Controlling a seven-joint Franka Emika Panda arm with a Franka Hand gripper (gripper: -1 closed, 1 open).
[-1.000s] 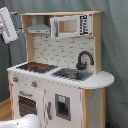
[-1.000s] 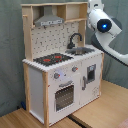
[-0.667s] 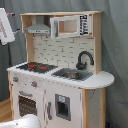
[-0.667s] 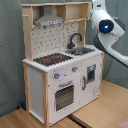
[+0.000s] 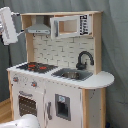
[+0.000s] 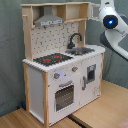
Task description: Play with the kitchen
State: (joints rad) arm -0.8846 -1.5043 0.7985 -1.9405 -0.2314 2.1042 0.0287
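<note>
The kitchen (image 5: pixel 60 90) (image 6: pixel 62 75) is a white and light-wood toy standing upright. It has a black-red stovetop (image 5: pixel 35 66) (image 6: pixel 52 59), a sink (image 5: pixel 72 74) with a black faucet (image 5: pixel 84 59) (image 6: pixel 75 39), a grey hood (image 5: pixel 39 29) (image 6: pixel 49 21), an oven door (image 5: pixel 26 105) (image 6: pixel 65 96) and a small upper cabinet (image 5: pixel 72 25). My gripper (image 5: pixel 15 30) hangs on its white hand at the first exterior view's upper left, level with the hood and apart from the kitchen. In the second exterior view my white arm (image 6: pixel 111 22), showing a blue light, stands by the kitchen's upper right corner.
A grey curtain (image 5: pixel 115 60) hangs behind the kitchen. Light wooden tabletops (image 6: pixel 100 112) lie under and in front of it. A white rounded part of my arm (image 5: pixel 25 121) shows at the first exterior view's bottom edge.
My arm has drifted level towards the second exterior view's right. The kitchen has not moved.
</note>
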